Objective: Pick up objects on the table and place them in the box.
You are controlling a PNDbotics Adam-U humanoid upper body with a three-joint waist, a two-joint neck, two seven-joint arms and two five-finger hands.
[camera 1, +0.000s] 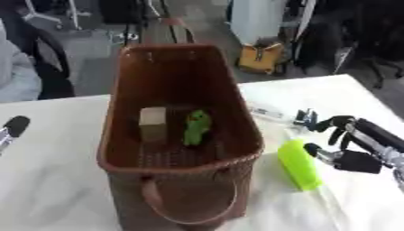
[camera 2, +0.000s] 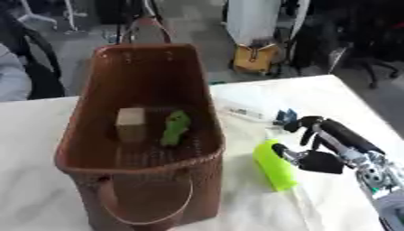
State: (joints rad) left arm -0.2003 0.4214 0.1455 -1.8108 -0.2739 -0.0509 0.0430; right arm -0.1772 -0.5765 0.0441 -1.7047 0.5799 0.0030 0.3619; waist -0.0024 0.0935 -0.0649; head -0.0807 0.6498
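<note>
A brown woven basket with handles stands in the middle of the white table. Inside it lie a tan block and a green toy. A lime-green elongated object lies on the table just right of the basket. My right hand comes in from the right, its fingers curled and spread beside the lime-green object, with one fingertip close to its right side; whether it touches I cannot tell. A small white and blue item lies behind it. My left hand shows only as a dark tip at the left edge.
The table's far edge runs behind the basket. Beyond it are chairs, a yellow bag on the floor and a person's grey sleeve at the far left.
</note>
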